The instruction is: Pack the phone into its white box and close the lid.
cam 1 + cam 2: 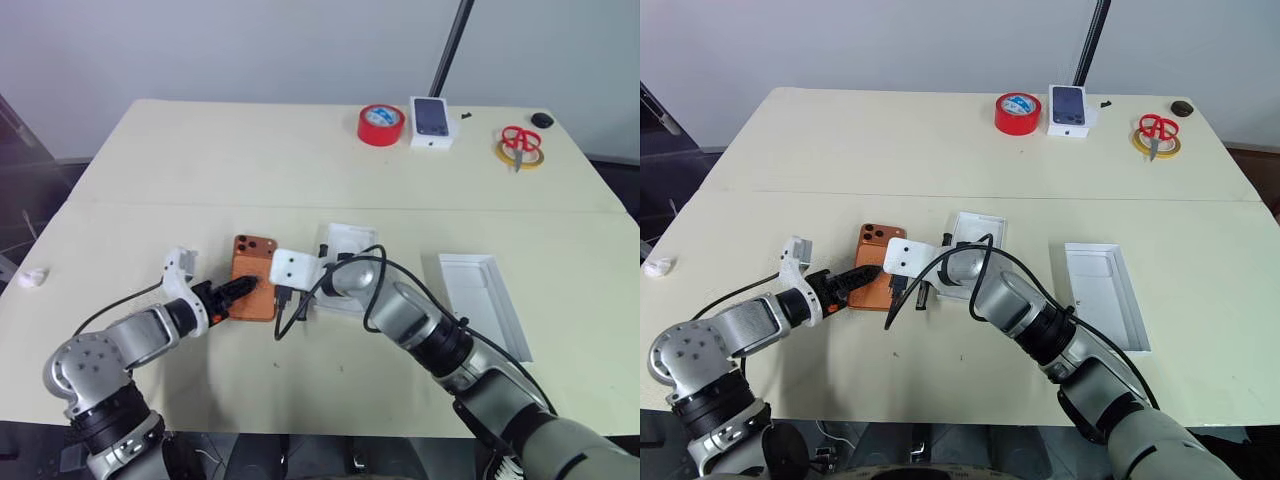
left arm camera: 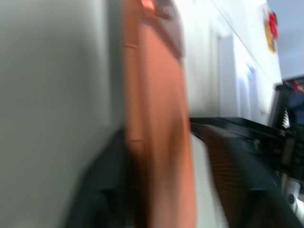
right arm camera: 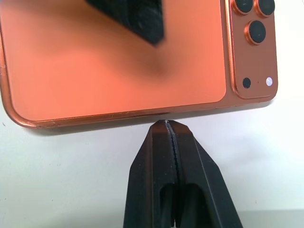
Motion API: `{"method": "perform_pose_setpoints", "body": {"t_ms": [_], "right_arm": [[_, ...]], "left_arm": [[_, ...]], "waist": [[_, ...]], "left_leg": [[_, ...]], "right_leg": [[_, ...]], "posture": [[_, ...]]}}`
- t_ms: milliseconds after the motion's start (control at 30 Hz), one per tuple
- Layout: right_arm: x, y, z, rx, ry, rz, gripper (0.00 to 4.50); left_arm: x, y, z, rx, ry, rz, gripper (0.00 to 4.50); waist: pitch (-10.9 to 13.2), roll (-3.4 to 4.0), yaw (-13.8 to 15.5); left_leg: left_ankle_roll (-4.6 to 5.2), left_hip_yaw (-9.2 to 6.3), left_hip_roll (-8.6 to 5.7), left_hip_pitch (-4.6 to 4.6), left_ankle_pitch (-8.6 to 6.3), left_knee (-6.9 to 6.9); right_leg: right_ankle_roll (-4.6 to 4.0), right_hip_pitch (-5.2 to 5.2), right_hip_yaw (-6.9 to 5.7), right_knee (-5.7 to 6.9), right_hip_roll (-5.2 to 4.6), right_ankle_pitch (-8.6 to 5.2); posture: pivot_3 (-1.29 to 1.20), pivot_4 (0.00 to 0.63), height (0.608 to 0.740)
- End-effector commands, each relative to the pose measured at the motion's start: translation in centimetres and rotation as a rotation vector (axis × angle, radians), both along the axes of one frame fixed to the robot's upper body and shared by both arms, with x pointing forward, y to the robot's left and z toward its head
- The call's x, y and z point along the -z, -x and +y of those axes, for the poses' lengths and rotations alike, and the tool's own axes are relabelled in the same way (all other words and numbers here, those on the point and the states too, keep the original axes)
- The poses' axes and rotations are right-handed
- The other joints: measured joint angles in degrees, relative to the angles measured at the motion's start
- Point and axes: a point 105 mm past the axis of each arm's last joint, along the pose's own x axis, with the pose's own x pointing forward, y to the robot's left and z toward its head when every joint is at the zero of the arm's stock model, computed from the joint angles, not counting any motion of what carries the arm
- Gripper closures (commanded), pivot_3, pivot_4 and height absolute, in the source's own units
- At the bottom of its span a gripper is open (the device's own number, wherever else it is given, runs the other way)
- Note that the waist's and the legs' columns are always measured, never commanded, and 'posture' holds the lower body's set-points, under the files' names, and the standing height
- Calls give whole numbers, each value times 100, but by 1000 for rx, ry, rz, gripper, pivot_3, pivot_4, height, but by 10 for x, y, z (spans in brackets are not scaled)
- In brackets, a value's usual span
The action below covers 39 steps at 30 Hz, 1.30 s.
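Observation:
The copper-orange phone (image 1: 256, 287) lies back up on the cream table (image 1: 200, 170), its three lenses (image 3: 251, 19) at the far corner. My left gripper (image 1: 247, 287) reaches in from the left and is closing on the phone's near left edge, one black finger (image 3: 135, 16) over the back; the phone (image 2: 159, 123) sits between its fingers. My right gripper (image 3: 166, 124) is shut, tips against the phone's right long edge. One open white tray (image 1: 482, 300) lies to the right, another (image 1: 975, 232) is partly hidden behind my right wrist. I cannot tell which is the box and which the lid.
At the table's far edge stand a red tape roll (image 1: 381, 125), a small white box with a dark phone picture (image 1: 432, 122), red scissors on yellow tape (image 1: 521, 146) and a small black knob (image 1: 541, 119). A white scrap (image 1: 33, 278) lies at the left edge.

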Motion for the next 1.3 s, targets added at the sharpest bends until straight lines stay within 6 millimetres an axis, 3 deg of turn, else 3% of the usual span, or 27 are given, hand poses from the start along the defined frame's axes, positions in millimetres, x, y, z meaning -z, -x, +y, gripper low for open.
{"method": "perform_pose_setpoints", "body": {"t_ms": [33,167,300,367,467,600,800,900,1033,1300], "right_arm": [[-7,-1,2,-4,-20,-27,4500],[-12,-3,0,0,-20,-55,4500],[-31,-6,-6,19,-86,-67,4500],[-47,-5,-13,11,-148,-77,4500],[-69,1,-31,-17,-228,-108,4500],[-91,2,-89,48,-339,-113,4500],[-85,0,-172,260,-447,27,4500],[-78,7,-197,334,-427,33,4500],[-70,16,-210,383,-395,22,4500],[-64,24,-215,432,-379,5,4500]], "left_arm": [[-7,0,1,4,3,-24,3259],[-9,-1,4,-18,62,-32,3259],[-11,-1,5,-39,104,-39,4464],[-15,-2,4,-45,124,-54,4464],[-28,-6,-1,-36,123,-104,4464],[-54,-16,-25,15,191,-197,4464],[-59,-21,-80,165,251,-172,4464],[-51,-24,-101,212,251,-123,4464],[-45,-31,-118,242,261,-83,4464],[-35,-34,-140,322,228,-36,4464]], "waist": [[0,0,1],[0,-1,0],[0,-1,17],[1,-1,15],[4,-5,37],[7,-11,75],[9,-12,48],[10,-10,37],[11,-9,23],[11,-8,56]], "left_leg": [[0,0,0,0,0,0],[-1,0,-1,-1,0,-1],[-2,-3,-1,-2,0,-1],[-2,-3,-4,-4,0,-1],[-2,-5,-4,-8,0,-2],[-2,-8,-8,-10,-1,-4],[7,-6,-20,-11,-5,-5],[8,-4,-17,-10,-4,-7],[8,0,-7,-6,-3,-5],[8,1,-7,-9,-2,-2]], "right_leg": [[0,1,0,0,-1,0],[0,-3,0,0,-2,0],[-1,0,-4,-1,-6,0],[-1,-4,-2,-1,-8,0],[-1,-4,-5,-6,-8,0],[-1,3,-10,-13,-13,0],[0,9,-10,-21,-27,0],[1,7,-8,-20,-20,0],[0,6,5,-17,5,0],[1,7,10,-19,25,-1]], "posture": [[0,150,718],[0,150,718],[0,150,718],[0,150,718],[0,150,718],[0,150,718],[0,150,718],[0,150,718],[0,150,718],[0,150,718]]}}
